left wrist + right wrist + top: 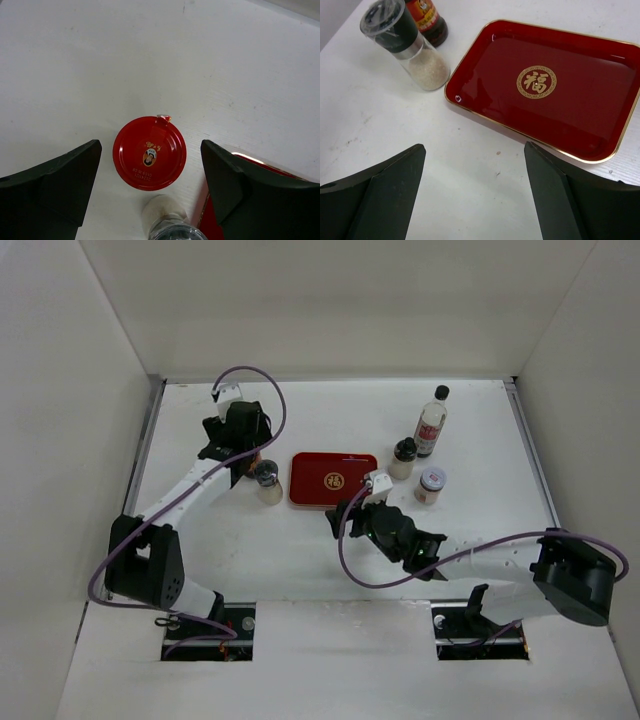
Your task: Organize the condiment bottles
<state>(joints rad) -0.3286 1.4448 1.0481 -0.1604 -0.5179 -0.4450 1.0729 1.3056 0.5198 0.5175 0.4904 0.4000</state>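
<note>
left end effector (150, 150) open, straddling red-capped jar (149, 152) without touching, grey-lidded shaker (267, 481) just beside, left of red tray (333, 478), right end effector (475, 147) open over bench (485, 200), tall bottle (431, 420), small black-capped bottle (403, 458), pale-lidded jar (431, 483) right of tray

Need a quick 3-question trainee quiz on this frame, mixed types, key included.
1. True or false: a bottle stands in the red tray.
2. What sits between the fingers of the open left pincer? A) red-capped jar B) tall clear bottle C) nothing
3. In the top view, how many containers stand to the right of the tray?
Key: 1 false; 2 A; 3 three.
</note>
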